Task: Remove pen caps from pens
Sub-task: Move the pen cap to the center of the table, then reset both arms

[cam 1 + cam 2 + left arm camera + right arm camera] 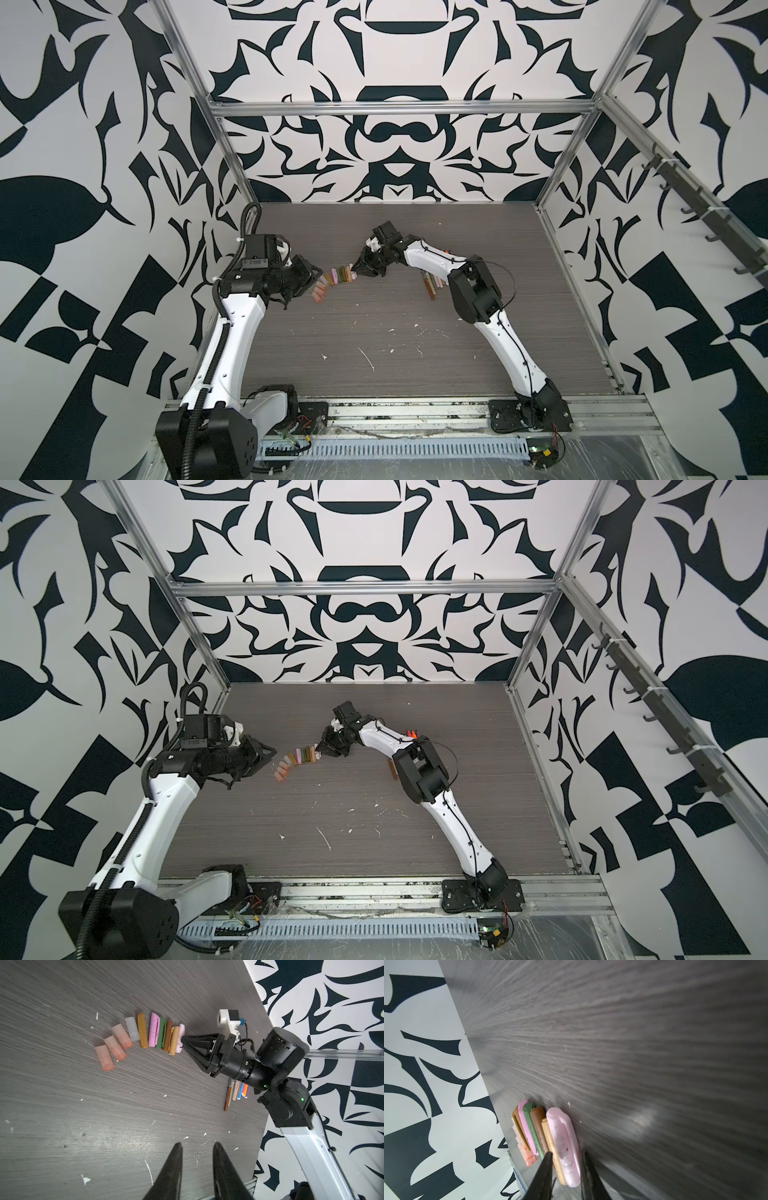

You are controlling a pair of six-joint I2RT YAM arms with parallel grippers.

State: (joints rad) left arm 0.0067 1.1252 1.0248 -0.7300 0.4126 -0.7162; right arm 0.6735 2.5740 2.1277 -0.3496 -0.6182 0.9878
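Right pincer (pixel 566 1154) under my control straddles pale pink cap (pixel 563 1142) at end of cap row (pixel 154 1030) on table (pixel 104 1115); gripping or merely bracketing, cannot tell. Left pincer (pixel 197 1145) parted, empty, well apart. Pens (pixel 239 1091) bunched under right arm. Risk: fingers snag tan cap (pixel 549 1134) alongside, scattering row.

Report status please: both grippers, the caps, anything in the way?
Left gripper open, empty. Right gripper straddling pale pink cap at end of cap row. Pens bunched apart from caps. Nothing blocks.
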